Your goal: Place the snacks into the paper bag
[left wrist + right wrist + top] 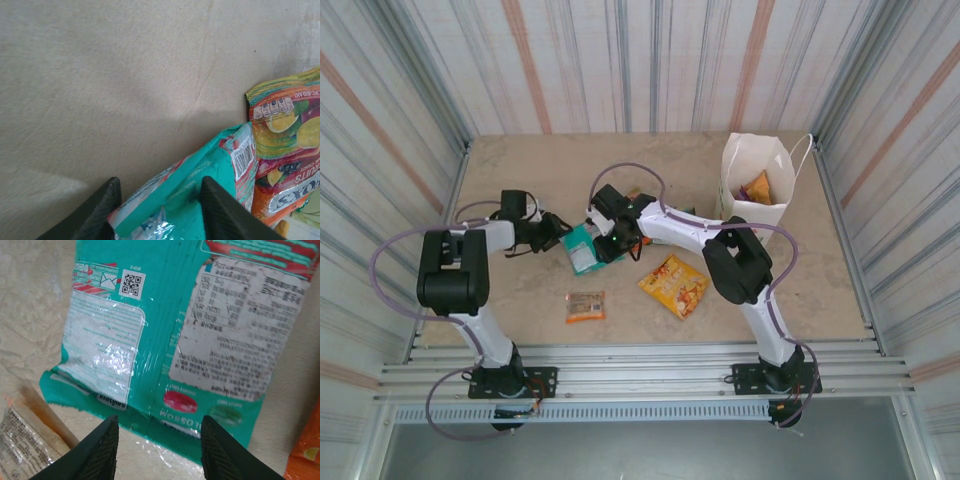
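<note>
The left hand had a finger on each side of the teal packet on the counter, tight or not nobody could tell, the right hand was open above it, and next it likely needed lifting into the paper bag.

Robotics lab test cell, striped walls left, right and far, beige tabletop, aluminium mounting rails near edge.

Table free at ten o'clock; teal packet at centre, chip packet at five and bag at two obstruct.
</note>
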